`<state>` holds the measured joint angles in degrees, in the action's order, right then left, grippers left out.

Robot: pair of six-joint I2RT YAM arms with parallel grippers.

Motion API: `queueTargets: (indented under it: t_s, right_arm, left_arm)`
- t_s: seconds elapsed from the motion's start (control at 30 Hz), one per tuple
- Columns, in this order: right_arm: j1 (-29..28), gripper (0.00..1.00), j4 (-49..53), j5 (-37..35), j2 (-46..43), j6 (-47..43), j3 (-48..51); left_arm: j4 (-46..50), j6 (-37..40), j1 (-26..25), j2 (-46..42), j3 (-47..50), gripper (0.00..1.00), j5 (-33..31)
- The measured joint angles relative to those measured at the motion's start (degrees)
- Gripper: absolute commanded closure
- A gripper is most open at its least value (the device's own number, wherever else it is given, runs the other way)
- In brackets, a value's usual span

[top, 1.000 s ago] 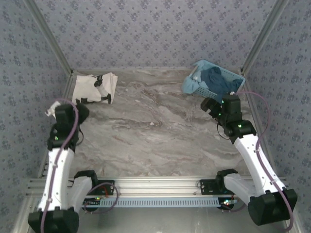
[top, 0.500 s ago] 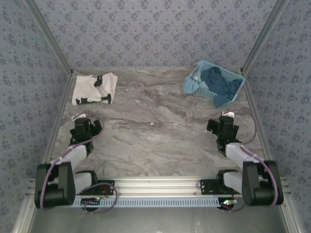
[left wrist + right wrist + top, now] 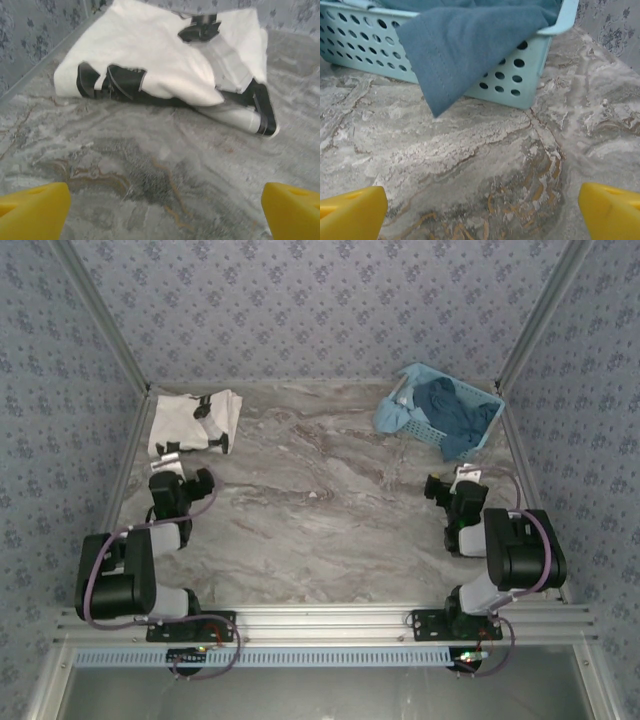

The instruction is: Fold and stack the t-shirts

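Observation:
A folded off-white t-shirt [image 3: 190, 420] [image 3: 155, 60] with dark marks lies at the table's far left corner. A dark blue t-shirt [image 3: 452, 412] [image 3: 465, 45] hangs over the rim of the light blue basket [image 3: 420, 420] [image 3: 520, 80] at the far right. My left gripper [image 3: 172, 455] [image 3: 165, 210] is open low over the marble, just short of the folded shirt, nothing between its yellow fingertips [image 3: 35, 207]. My right gripper [image 3: 462, 478] [image 3: 482, 210] is open too, in front of the basket, with nothing held.
Both arms are folded back near the table's near corners. The marble tabletop [image 3: 320, 500] stretches between them. Metal frame rails [image 3: 130, 450] and patterned walls close in the left, right and back sides.
Both arms have drawn back and folded down to low resting poses. The left wrist ended slightly farther forward than half a second ago. Shirt and basket have not moved.

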<state>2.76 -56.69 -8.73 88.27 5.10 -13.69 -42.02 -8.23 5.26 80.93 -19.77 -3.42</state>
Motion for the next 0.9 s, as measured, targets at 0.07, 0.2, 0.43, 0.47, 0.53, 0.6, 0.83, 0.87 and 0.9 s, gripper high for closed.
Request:
queueTargets:
  t_s: [0.07,0.2,0.43,0.47,0.53,0.6,0.83,0.87,0.9]
  right_arm:
    - [0.0,0.00,-1.2,0.3,0.0,-0.1,0.0]
    - [-0.3,0.00,-1.8,-0.2,0.0,-0.3,-1.2]
    - [-2.9,0.00,1.0,-3.5,0.0,-1.8,-5.6]
    - [-3.0,0.00,1.3,-3.6,0.0,-2.1,-5.6]
    - [-3.0,0.00,1.7,-3.9,0.0,-2.3,-5.6]
    - [-3.0,0.00,1.9,-4.0,0.0,-2.6,-5.6]
    - [-3.1,0.00,2.1,-5.0,0.0,-3.3,-5.6]
    - [-3.1,0.00,2.2,-5.0,0.0,-3.3,-5.6]
    - [-3.1,0.00,2.3,-5.0,0.0,-3.3,-5.6]
  left_arm:
    - [-2.6,1.2,-0.8,3.4,-0.1,0.02,0.4]
    - [-4.1,2.4,-2.2,7.0,-0.6,0.02,0.9]
    - [-5.0,2.8,-2.3,7.0,-1.4,0.02,-0.1]
    - [-5.0,2.8,-2.3,7.0,-1.5,0.02,-0.3]
    - [-5.0,2.8,-2.3,7.0,-1.5,0.02,-0.5]
    - [-5.0,2.8,-2.3,7.0,-1.5,0.02,-0.5]
    - [-5.0,2.8,-2.3,7.0,-1.5,0.02,-0.5]
    - [-5.0,2.9,-2.3,7.0,-1.5,0.02,-0.5]
    - [-5.0,2.8,-2.3,7.0,-1.5,0.02,-0.5]
